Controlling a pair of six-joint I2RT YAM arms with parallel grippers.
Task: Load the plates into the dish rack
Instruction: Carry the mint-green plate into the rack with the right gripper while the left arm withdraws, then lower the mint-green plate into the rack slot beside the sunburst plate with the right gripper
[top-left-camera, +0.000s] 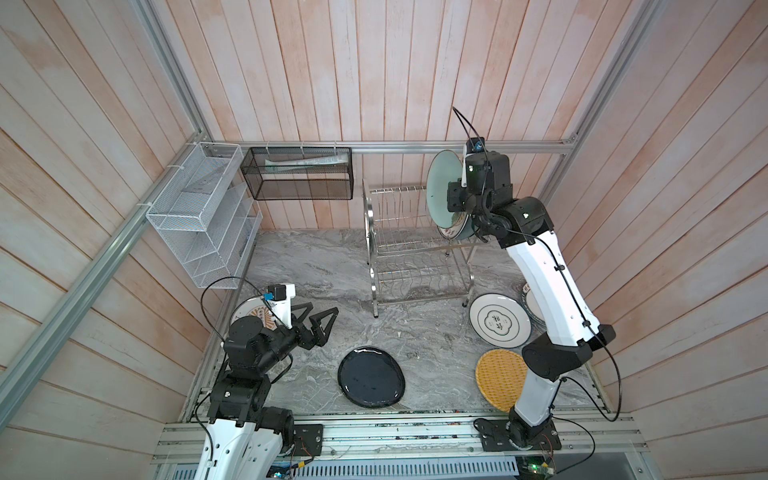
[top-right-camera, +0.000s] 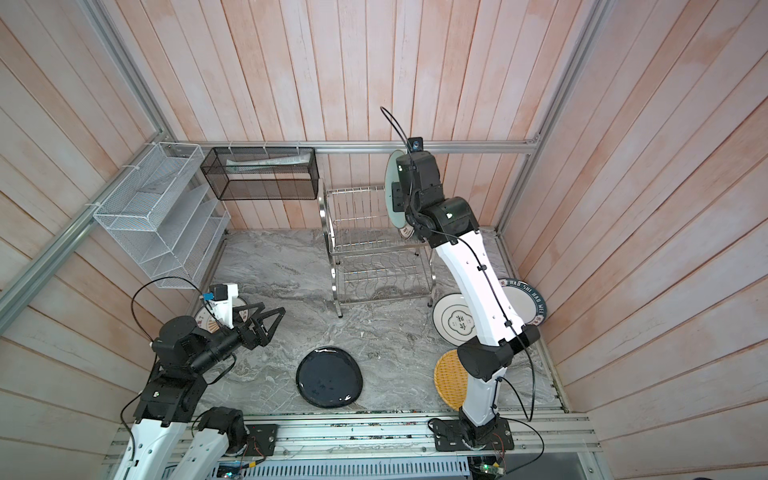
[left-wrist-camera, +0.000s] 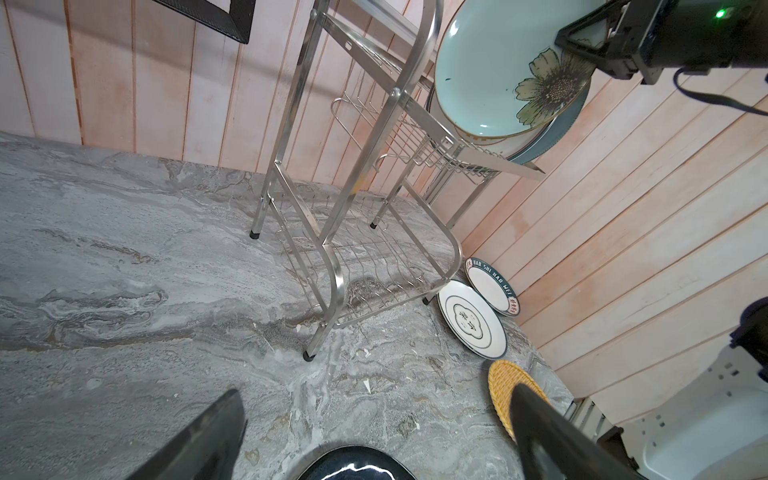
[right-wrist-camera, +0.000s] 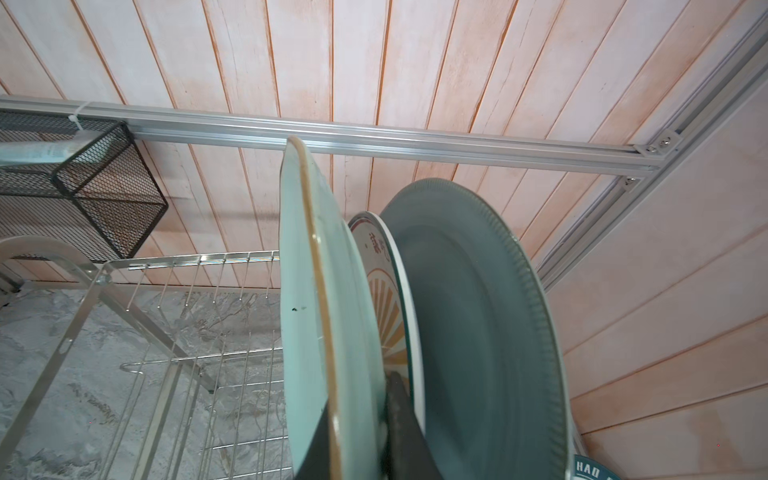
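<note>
right gripper (right-wrist-camera: 359, 430) is pinching the rim of the pale green flowered plate (right-wrist-camera: 303, 311), one finger on each face, and holds it upright on edge. reading both top views as a dial centred on the marble table (top-left-camera: 332, 266), with the back wall at 12 o'clock, the held plate (top-left-camera: 440, 183) stands over the 3 o'clock end of the upper tier of the dish rack (top-left-camera: 399, 232), which sits at 12 o'clock. whether the plate's lower edge rests in the prongs cannot be told. just beside it, toward 3 o'clock, an orange-sunburst plate (right-wrist-camera: 384, 282) stands on edge in that tier, and beyond that a grey-blue plate (right-wrist-camera: 478, 311), also on edge. the upper tier's prongs toward 9 o'clock and the lower tier hold nothing.

left gripper (top-left-camera: 323, 309) hovers low at 9 o'clock with its fingers spread wide and nothing between them. under that arm, further out at 9 o'clock, lies a second orange-sunburst plate (top-left-camera: 249, 309), partly hidden. a dark navy plate (top-left-camera: 371, 376) lies flat at 6 o'clock and a yellow woven plate (top-left-camera: 496, 378) at 4 o'clock, partly behind the right arm. at 3 o'clock a white lettered plate (top-left-camera: 498, 320) lies flat near the rack's foot, and another white lettered plate (top-right-camera: 523, 299) is just beyond it, by the side wall.
</note>
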